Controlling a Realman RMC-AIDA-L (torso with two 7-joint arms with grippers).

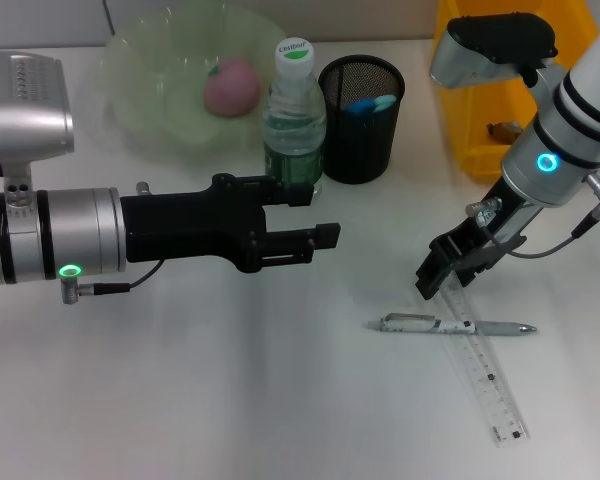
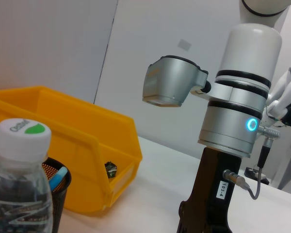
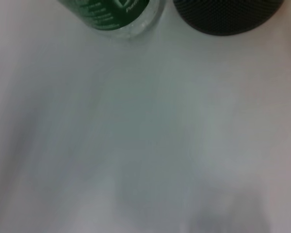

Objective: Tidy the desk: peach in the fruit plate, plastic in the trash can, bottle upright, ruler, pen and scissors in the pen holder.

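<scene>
Nearest us, the clear plastic ruler [image 1: 488, 372] lies flat on the white counter [image 1: 230, 400] with the silver pen [image 1: 455, 326] across its upper end, so our right end effector [image 1: 442, 272], fingers slightly spread just above that crossing, could nudge one while pinching the other. Our left end effector [image 1: 298, 218] hangs spread and empty. Beyond stand the upright white-capped bottle [image 1: 293, 115] and black mesh pen holder [image 1: 361, 118], easily knocked, then the pink peach [image 1: 231, 86] in its pale green plate [image 1: 140, 90], and the yellow bin [image 1: 480, 130].
</scene>
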